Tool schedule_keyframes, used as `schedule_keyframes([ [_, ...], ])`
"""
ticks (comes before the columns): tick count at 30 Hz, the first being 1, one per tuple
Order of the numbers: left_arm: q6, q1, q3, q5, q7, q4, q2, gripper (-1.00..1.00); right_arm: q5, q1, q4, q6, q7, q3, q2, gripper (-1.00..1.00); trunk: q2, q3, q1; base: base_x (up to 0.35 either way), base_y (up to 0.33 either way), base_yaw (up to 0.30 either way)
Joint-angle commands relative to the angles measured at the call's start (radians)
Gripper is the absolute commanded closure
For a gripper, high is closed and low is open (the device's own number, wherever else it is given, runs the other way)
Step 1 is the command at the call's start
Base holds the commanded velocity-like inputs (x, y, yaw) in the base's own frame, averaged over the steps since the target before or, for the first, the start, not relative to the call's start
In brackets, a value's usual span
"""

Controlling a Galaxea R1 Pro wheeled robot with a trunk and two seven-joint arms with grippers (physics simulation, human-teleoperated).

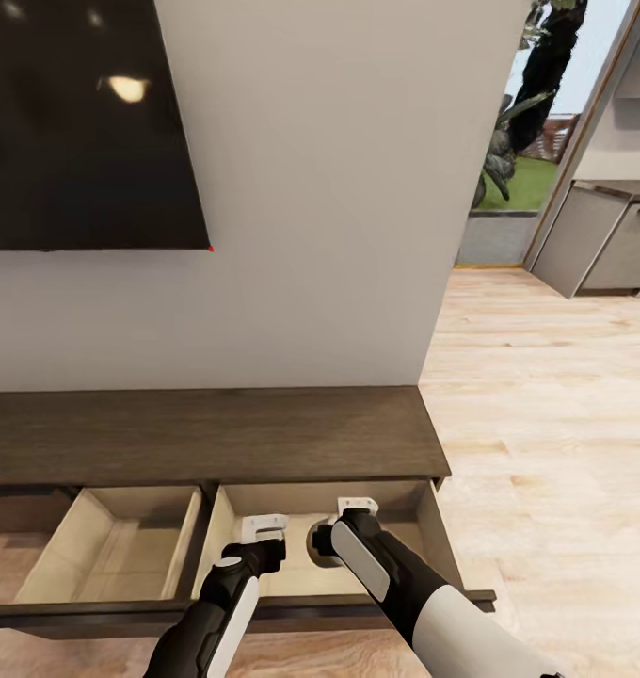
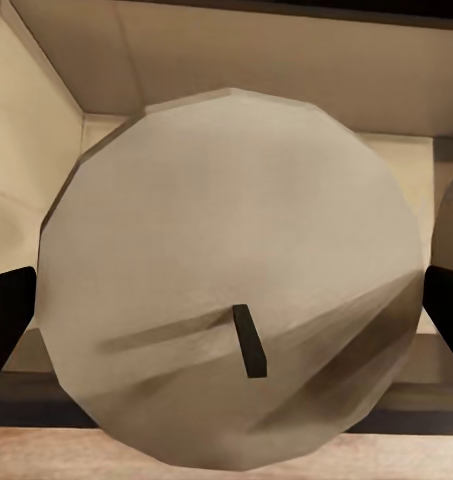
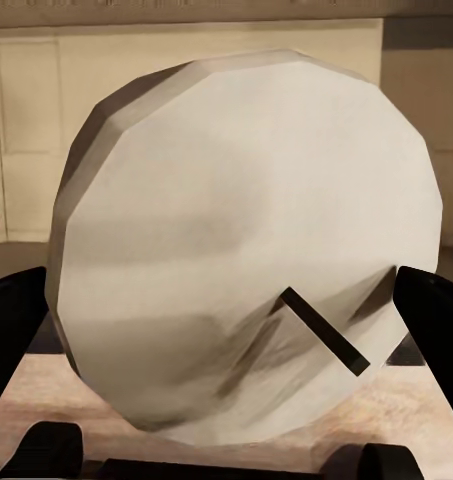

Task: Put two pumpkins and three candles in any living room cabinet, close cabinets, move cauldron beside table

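Candle [image 2: 231, 290] between fingers [image 2: 6, 315], drawer [image 1: 122, 546]

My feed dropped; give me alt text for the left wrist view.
An off-white candle with a short dark wick seen end-on, held between the left tool's two dark fingers. Behind it are the pale beige walls of an open drawer.

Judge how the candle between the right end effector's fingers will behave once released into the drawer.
The candle looks rigid and faceted, so probably stiff. Held wick-end toward the camera, likely upright, it should settle on its base in the drawer. Its short, stubby shape suggests it would stand stably upright.
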Motion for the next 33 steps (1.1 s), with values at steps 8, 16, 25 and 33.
schedule_keyframes([
  [8,0.000,0.000,0.001,-0.001,0.001,-0.003,0.000,1.00,0.005,0.001,-0.002,-0.019,-0.001,0.005,0.000,1.00,-0.056,-0.025,0.031,0.000,0.000,0.000],
  [16,0.000,0.000,0.001,-0.001,0.003,-0.005,0.000,1.00,0.007,0.001,-0.001,-0.043,-0.004,0.014,0.000,1.00,-0.112,-0.050,0.061,0.000,0.000,0.000],
  [25,0.042,0.000,0.001,0.000,0.004,-0.041,0.000,1.00,0.007,0.001,-0.001,-0.059,-0.047,0.053,0.000,1.00,-0.175,-0.078,0.096,0.000,0.000,0.000],
  [33,0.069,0.000,0.002,0.001,0.003,-0.058,0.000,1.00,0.007,0.001,-0.001,-0.060,-0.049,0.055,0.000,1.00,-0.231,-0.103,0.127,0.000,0.000,0.000],
])
